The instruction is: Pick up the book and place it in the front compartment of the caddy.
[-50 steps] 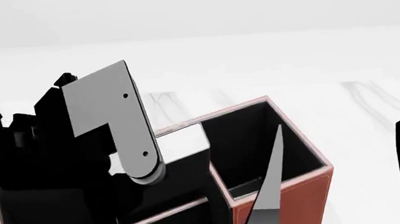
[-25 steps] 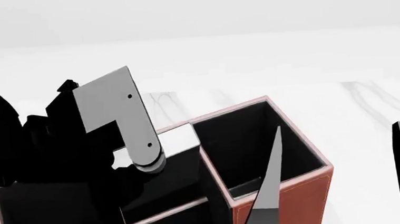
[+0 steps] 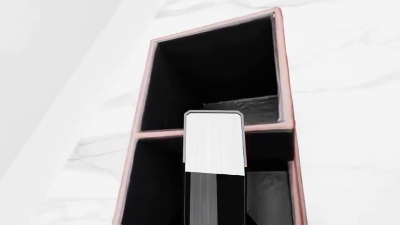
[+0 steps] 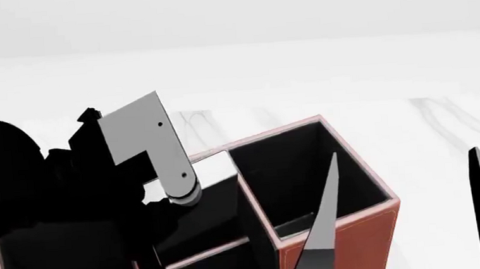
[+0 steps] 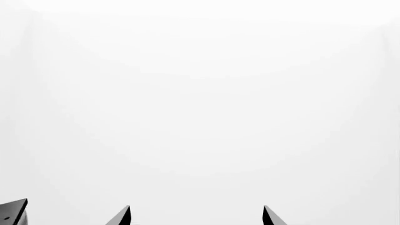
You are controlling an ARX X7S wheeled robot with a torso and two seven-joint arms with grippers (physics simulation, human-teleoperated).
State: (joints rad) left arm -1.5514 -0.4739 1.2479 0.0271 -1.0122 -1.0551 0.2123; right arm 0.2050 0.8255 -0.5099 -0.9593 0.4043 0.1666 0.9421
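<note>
Black-covered, its white page edge facing the left wrist camera, the book (image 3: 214,154) stands at lower centre of that frame, apparently pinched by the left gripper, whose fingers stay out of sight. It hangs partly inside one of the caddy's black cells, beside the partition. Placing seems underway; next it needs lowering further into the front compartment, then releasing. Right gripper (image 5: 196,216): spread, empty.

One thin black-covered book (image 3: 214,150) with a white page edge is in view. There is one reddish-brown, pink-rimmed, black-lined caddy (image 4: 361,240), with two of its cells plain in the left wrist view. Two pointed dark fingers (image 5: 122,216) of the right arm show, and one white marbled desk (image 4: 426,128).
</note>
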